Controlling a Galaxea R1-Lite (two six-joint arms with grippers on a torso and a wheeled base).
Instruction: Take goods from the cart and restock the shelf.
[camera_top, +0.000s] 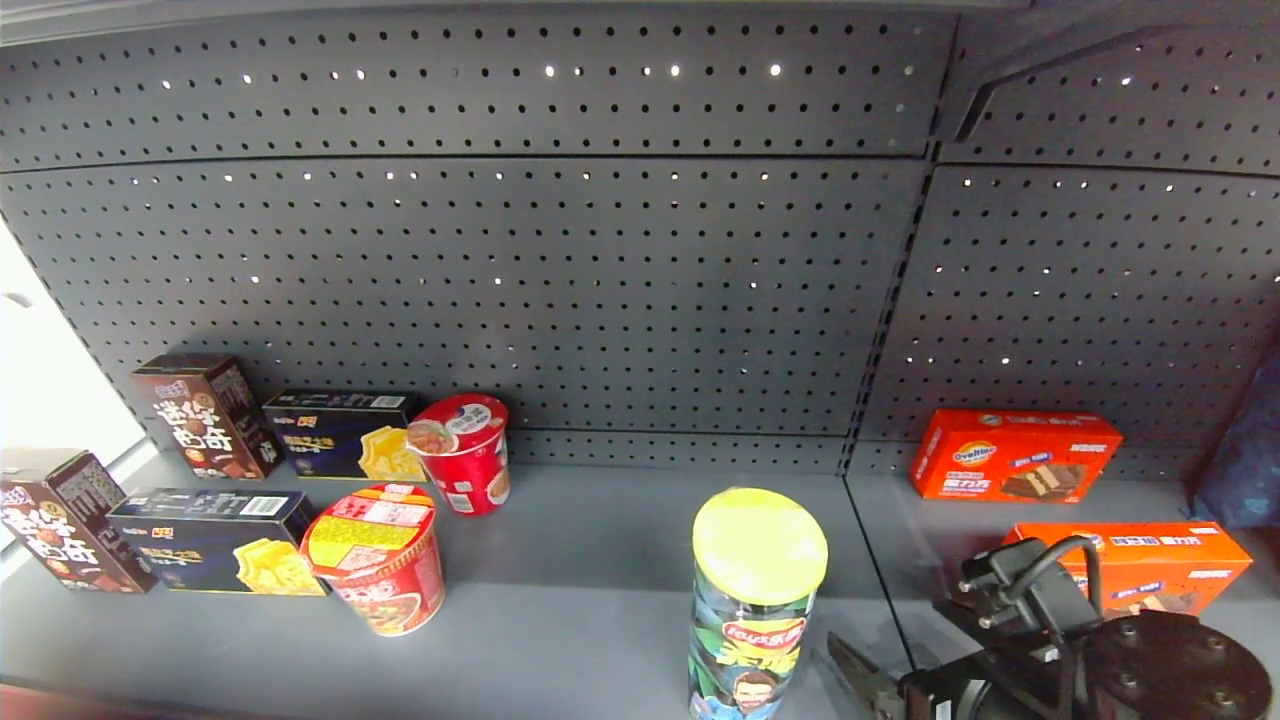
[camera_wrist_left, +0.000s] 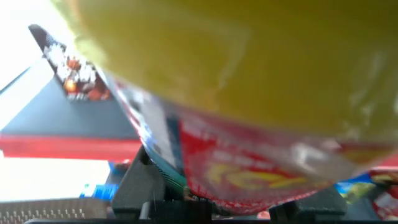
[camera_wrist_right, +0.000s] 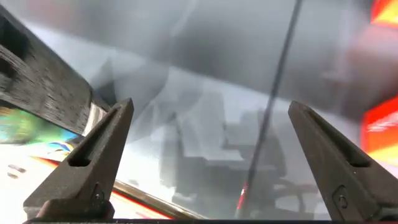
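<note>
Head: chip can (camera_top: 757, 600), yellow lid, upright on the front of the shelf (camera_top: 600, 560), right of the cup noodles (camera_top: 378, 560). Judged: carrying step, another can on its way to the shelf. Printed label, not transcribed

Left wrist: left gripper (camera_wrist_left: 227, 202) clamped on another chip can. Next: seat it flat, then release

Right wrist: right gripper (camera_wrist_right: 211, 155) spread wide, empty, over the shelf

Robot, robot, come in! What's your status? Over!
Left gripper shut on another chip can, not the one at shelf front. Right gripper open, empty. Noodle cup stands apart, leftward.
</note>
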